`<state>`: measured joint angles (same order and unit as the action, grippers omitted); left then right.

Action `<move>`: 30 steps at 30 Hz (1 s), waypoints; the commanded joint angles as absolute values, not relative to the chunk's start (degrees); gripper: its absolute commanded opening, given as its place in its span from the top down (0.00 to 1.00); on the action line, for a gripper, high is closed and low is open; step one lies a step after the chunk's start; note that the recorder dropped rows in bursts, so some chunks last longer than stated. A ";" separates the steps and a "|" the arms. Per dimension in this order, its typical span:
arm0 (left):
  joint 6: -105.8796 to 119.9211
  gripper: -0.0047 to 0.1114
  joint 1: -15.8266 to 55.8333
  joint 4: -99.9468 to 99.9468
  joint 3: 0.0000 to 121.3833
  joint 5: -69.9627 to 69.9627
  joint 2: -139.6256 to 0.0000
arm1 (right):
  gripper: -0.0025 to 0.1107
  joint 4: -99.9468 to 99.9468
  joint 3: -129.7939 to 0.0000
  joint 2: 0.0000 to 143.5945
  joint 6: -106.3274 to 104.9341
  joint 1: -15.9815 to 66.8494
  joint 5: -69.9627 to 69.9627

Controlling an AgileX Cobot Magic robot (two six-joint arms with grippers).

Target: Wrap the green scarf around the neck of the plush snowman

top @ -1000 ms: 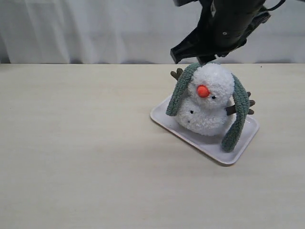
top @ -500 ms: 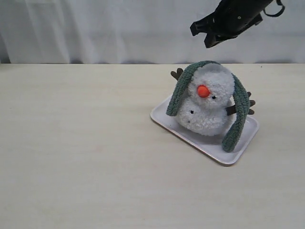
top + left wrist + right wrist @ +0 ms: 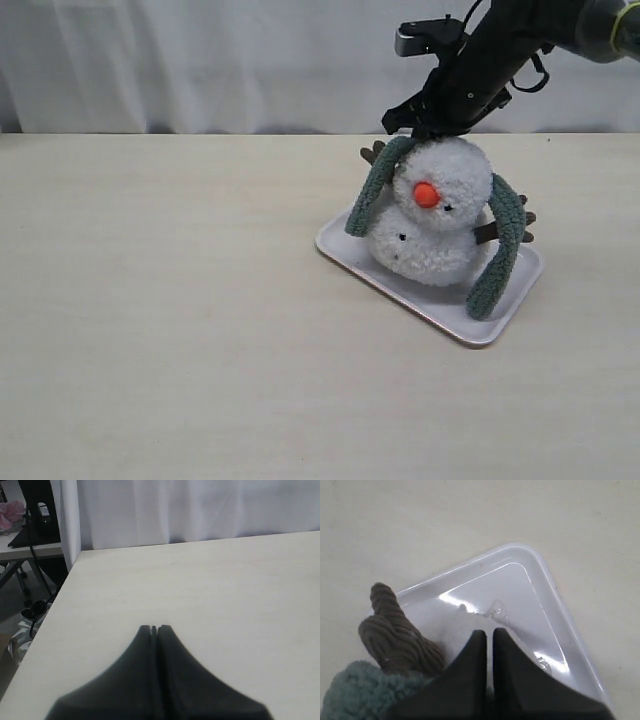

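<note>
Near the worktop's (image 3: 180, 300) far right edge, the plush snowman (image 3: 435, 215) sits on a white tray (image 3: 500, 325). The green scarf (image 3: 503, 250) hangs down both its sides, and the right pincer (image 3: 420, 128) is just behind its head. Left wrist view: left pincer (image 3: 154, 628) closed tight above the worktop's corner. Right wrist view: jaws closed on the scarf over the tray.

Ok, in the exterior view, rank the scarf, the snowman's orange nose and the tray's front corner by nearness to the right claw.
1. Scarf, its top bend right under the right claw.
2. Orange nose, lower, on the face.
3. Tray's front corner, lowest, nearest the camera.
</note>
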<state>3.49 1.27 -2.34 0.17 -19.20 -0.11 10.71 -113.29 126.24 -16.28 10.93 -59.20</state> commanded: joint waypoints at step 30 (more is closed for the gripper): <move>3.63 0.96 1.03 -2.32 0.00 -18.48 0.00 | 0.94 12.63 -120.87 126.36 -19.00 10.82 -69.96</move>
